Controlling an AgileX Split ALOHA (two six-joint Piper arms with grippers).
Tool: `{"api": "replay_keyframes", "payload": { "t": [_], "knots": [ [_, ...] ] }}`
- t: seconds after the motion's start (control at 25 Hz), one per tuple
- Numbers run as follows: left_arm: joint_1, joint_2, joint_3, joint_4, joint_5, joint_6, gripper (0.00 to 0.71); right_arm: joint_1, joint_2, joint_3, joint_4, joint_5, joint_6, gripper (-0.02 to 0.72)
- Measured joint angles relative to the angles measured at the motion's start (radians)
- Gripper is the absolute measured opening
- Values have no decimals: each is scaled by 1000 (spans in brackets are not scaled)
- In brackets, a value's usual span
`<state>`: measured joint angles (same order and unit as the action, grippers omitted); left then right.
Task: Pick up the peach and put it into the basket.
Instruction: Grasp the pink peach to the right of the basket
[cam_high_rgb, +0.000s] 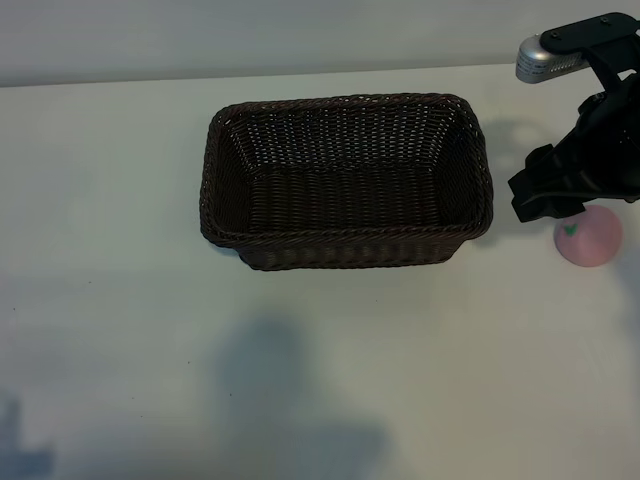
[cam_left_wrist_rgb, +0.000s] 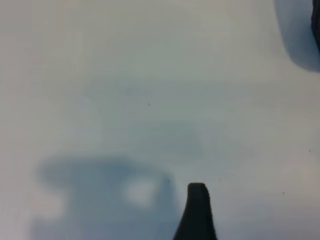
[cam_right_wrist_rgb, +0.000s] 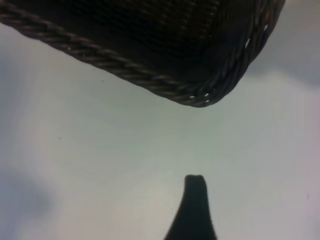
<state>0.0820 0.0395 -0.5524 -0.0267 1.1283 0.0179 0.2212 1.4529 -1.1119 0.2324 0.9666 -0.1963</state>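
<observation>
**Peach on the table, both jaws wide and empty**

The table (cam_high_rgb: 120, 200) spreads white beneath me. The basket (cam_high_rgb: 347, 182) sits on it, nothing inside. My right gripper (cam_high_rgb: 545, 195) hangs just beside the basket, jaws spread wide, gripping nothing. The peach (cam_high_rgb: 590, 238) sits right below it. My left gripper (cam_left_wrist_rgb: 197, 210) gapes empty over bare tabletop.

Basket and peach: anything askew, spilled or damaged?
Nothing stands out. The basket sits upright and empty on the table, weave intact. The peach rests whole beside it, under the right gripper.
</observation>
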Motion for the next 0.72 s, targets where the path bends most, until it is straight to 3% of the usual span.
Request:
{"api": "replay_keyframes", "payload": {
  "t": [0.72],
  "knots": [
    [0,-3,52,0,-34,-2,588,0,0,0,-23,-5,0,595]
  ]
}}
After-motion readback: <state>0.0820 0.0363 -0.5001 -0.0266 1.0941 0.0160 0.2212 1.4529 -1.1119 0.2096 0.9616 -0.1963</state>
